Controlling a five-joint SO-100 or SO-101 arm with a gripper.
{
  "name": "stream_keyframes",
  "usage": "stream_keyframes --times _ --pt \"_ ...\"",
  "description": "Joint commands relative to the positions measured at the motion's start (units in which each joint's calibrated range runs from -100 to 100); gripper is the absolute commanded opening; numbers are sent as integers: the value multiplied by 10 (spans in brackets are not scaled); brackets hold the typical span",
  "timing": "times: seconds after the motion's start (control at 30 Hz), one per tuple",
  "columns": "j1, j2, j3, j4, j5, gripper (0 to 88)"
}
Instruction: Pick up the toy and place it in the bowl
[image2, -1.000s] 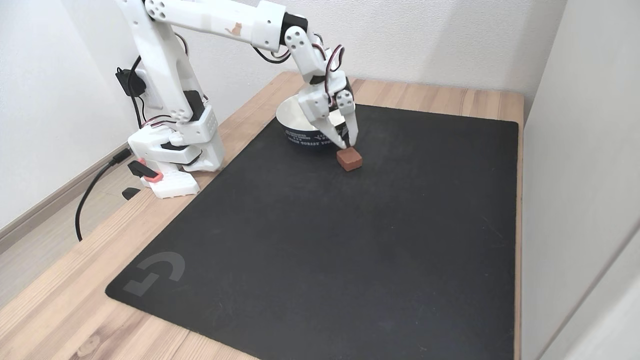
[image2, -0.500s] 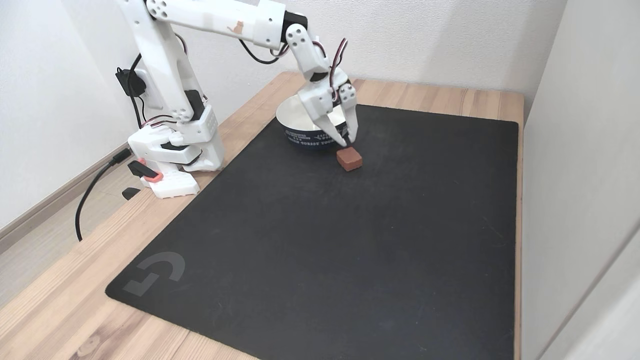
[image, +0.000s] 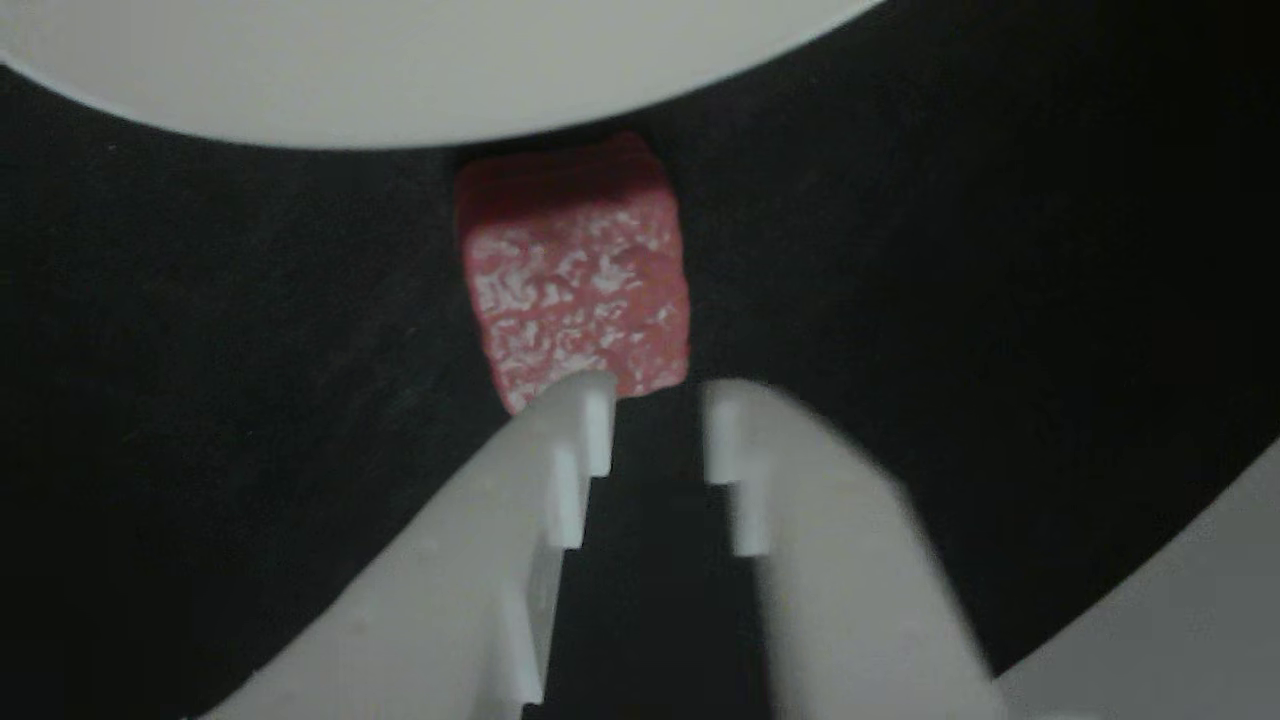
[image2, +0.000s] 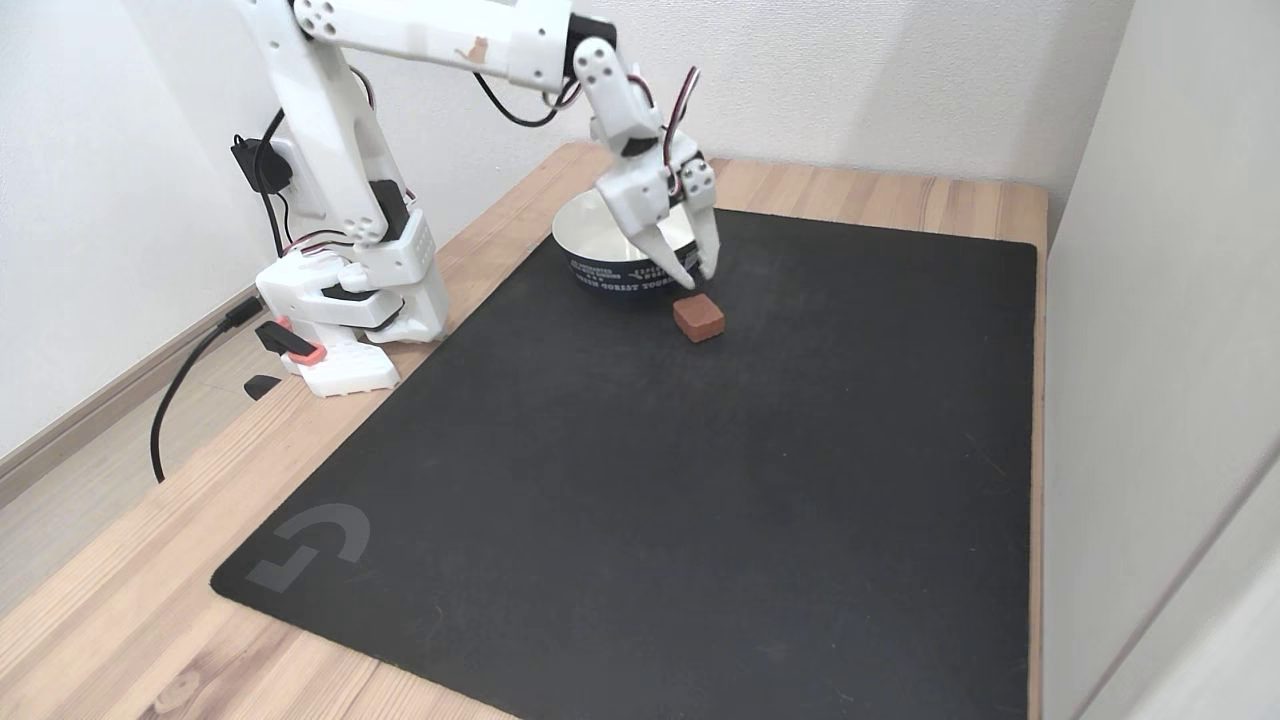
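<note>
Behind the gripper (image2: 697, 276) stands the bowl (image2: 600, 262), unmoved. The gripper has kept about the same height since a second ago, fingers slightly parted, holding nothing. The toy (image2: 698, 317) lies just below its tips on the mat (image2: 700, 480), beside the bowl.

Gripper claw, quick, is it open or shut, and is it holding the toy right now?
Gripper: open by a narrow gap and empty; the toy lies on the black mat just below the fingertips, beside the bowl.
</note>
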Motion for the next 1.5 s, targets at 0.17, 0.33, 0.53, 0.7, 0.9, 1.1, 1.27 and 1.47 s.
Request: stream_keyframes --times 0.17,0.33,0.53,0.7,0.9,1.1,1.27,1.47 --pt "19 -2 -51 87 2 309" --pt "21 -2 -48 87 0 309" --pt "21 10 -52 87 1 309" --pt "29 31 -52 80 3 309" --pt "38 56 -52 63 3 309" --pt "37 100 -52 33 3 309" --pt "37 128 -52 33 3 309" --pt "37 144 -52 33 3 309"
